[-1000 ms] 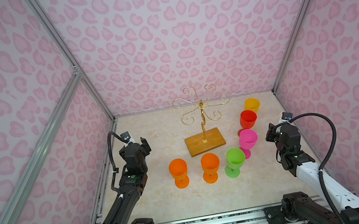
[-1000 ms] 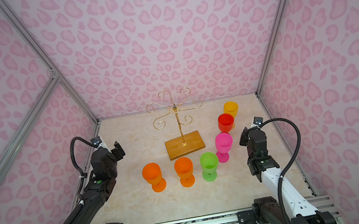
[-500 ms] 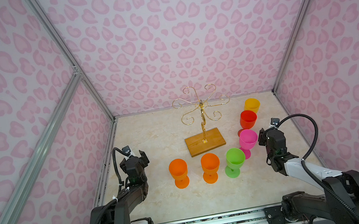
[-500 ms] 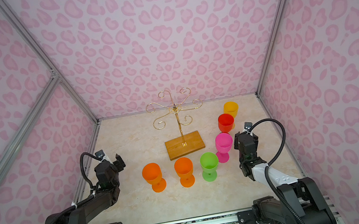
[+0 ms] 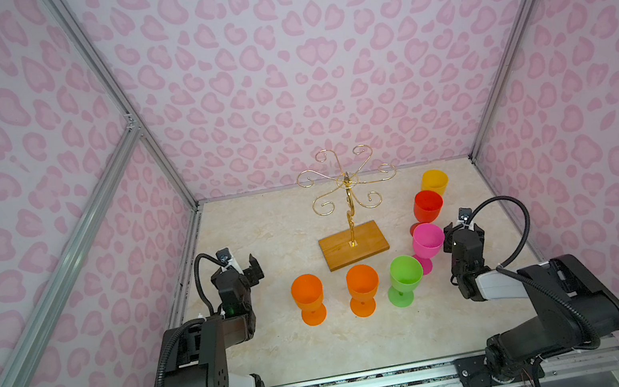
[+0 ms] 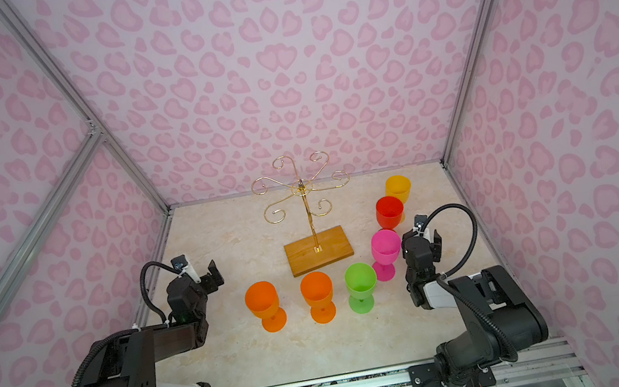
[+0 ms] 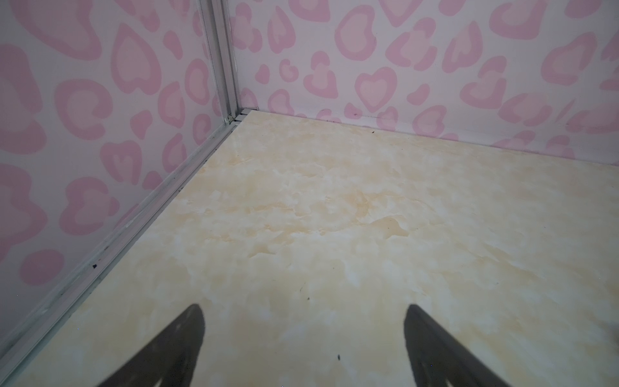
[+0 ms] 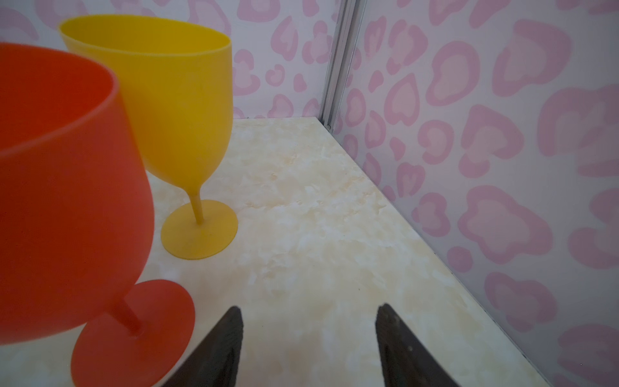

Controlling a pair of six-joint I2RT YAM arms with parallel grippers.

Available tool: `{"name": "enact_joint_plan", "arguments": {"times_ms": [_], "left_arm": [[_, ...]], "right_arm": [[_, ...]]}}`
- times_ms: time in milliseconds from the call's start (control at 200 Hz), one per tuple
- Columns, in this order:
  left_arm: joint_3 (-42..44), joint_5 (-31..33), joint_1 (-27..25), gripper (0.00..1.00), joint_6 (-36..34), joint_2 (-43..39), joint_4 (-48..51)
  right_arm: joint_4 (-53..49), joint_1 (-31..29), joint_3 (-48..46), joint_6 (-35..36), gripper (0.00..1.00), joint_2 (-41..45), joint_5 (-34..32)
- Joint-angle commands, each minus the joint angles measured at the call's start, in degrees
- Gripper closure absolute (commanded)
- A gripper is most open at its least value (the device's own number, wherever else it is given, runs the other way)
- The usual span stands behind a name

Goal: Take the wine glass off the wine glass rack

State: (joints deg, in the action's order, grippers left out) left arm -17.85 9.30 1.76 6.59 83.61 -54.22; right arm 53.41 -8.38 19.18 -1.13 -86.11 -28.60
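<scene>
Now | six glasses [image 5: 363,283] upright on table [image 5: 263,231] | wine glass rack [image 5: 366,242] beside

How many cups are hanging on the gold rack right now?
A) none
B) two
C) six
A: the wine glass rack's arms are bare; the outermost orange glass, the second orange glass, green glass, pink glass, red glass and yellow glass all stand on the table.

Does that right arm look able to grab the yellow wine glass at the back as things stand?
Probably yes. The right gripper is open and empty, with bare table between it and the yellow wine glass. The red wine glass stands close beside that path and might get bumped.
</scene>
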Motion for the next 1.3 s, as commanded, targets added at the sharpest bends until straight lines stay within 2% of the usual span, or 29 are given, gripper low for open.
{"name": "enact_joint_plan", "arguments": {"times_ms": [0, 60, 150, 245, 310, 400, 475, 490, 495, 510, 530, 595, 675, 740, 1295], "left_arm": [[-0.08, -0.16, -0.09, 0.02, -0.83, 0.31, -3.25], [-0.08, -0.05, -0.12, 0.02, -0.81, 0.32, -3.35], [0.00, 0.01, -0.18, 0.02, -0.87, 0.25, -3.35], [0.00, 0.02, -0.24, 0.02, -0.88, 0.25, -3.44], [0.01, 0.02, -0.27, 0.02, -0.88, 0.30, -3.44], [0.10, 0.15, -0.27, 0.02, -0.97, 0.25, -3.52], [0.09, 0.19, -0.33, 0.02, -1.01, 0.26, -3.53], [0.09, 0.11, -0.35, 0.02, -0.97, 0.27, -3.51], [0.09, 0.15, -0.31, 0.02, -1.01, 0.25, -3.52], [0.10, 0.13, -0.35, 0.02, -0.97, 0.20, -3.53], [0.09, 0.04, -0.30, 0.02, -1.05, 0.26, -3.53], [-0.08, 0.51, -0.60, 0.02, -1.23, 0.26, -3.31], [-0.27, 1.13, -1.07, 0.02, -1.76, 0.38, -3.02], [-0.57, 1.69, -1.52, 0.02, -2.11, 0.55, -2.70], [-0.81, 1.69, -1.58, 0.02, -2.20, 0.64, -2.30]], "right_arm": [[3.26, 0.21, 0.98, 0.61, 0.36, -1.11, -0.49], [-0.38, 1.45, 1.64, -1.06, 0.35, -0.08, 1.39], [5.11, 2.69, 0.08, -0.95, 0.34, -1.65, 3.03], [3.58, 2.94, -0.21, -1.63, 0.34, -2.17, 5.39], [12.56, 3.40, -2.16, -0.55, 0.33, -5.04, 5.42], [4.76, 3.52, -0.54, -1.83, 0.33, -2.44, 5.90], [7.77, 3.53, -1.17, -1.68, 0.31, -3.62, 5.69], [9.38, 3.55, -1.57, -1.36, 0.26, -4.11, 5.70], [9.98, 3.55, -1.72, -1.26, 0.18, -4.36, 5.59], [11.44, 3.50, -1.95, -0.93, 0.03, -4.78, 5.56], [11.32, 3.39, -1.87, -0.88, 0.00, -4.60, 5.35], [7.46, 3.52, -1.18, -1.68, 0.00, -3.40, 5.62], [11.11, 3.39, -1.90, -0.93, 0.00, -4.63, 5.37], [8.78, 3.39, -1.36, -1.50, 0.00, -3.89, 5.49], [10.07, 3.37, -1.70, -1.20, 0.00, -4.33, 5.40]]}}
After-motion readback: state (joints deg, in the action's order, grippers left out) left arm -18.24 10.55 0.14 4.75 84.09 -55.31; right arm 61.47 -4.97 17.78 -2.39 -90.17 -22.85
